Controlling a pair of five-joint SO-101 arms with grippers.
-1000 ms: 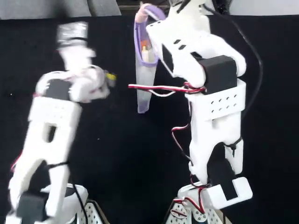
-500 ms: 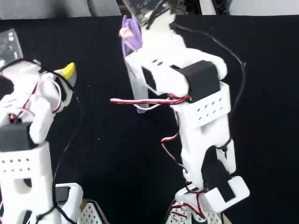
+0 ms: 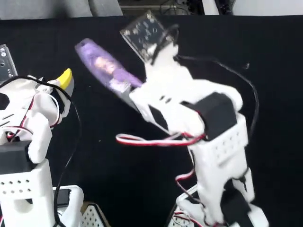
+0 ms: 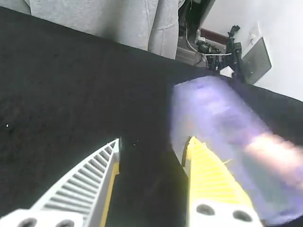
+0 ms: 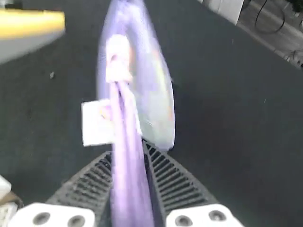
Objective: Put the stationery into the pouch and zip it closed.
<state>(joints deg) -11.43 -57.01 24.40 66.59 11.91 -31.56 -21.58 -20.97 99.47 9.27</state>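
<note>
The left gripper (image 4: 152, 142) sits over the black counter (image 3: 99, 161), fingers spread and empty. Just right of it the purple pouch (image 3: 105, 66) hangs in the air, tilted toward it, its strap pinched between the closed fingers of the right gripper (image 5: 128, 152). With so narrow a hold the pouch may twist or slip free, and if its zip gapes, whatever is inside could spill.

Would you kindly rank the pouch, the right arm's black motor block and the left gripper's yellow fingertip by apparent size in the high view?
1-2. pouch and black motor block: about alike, the pouch longer, the block broader.
3. yellow fingertip: clearly smallest.
</note>
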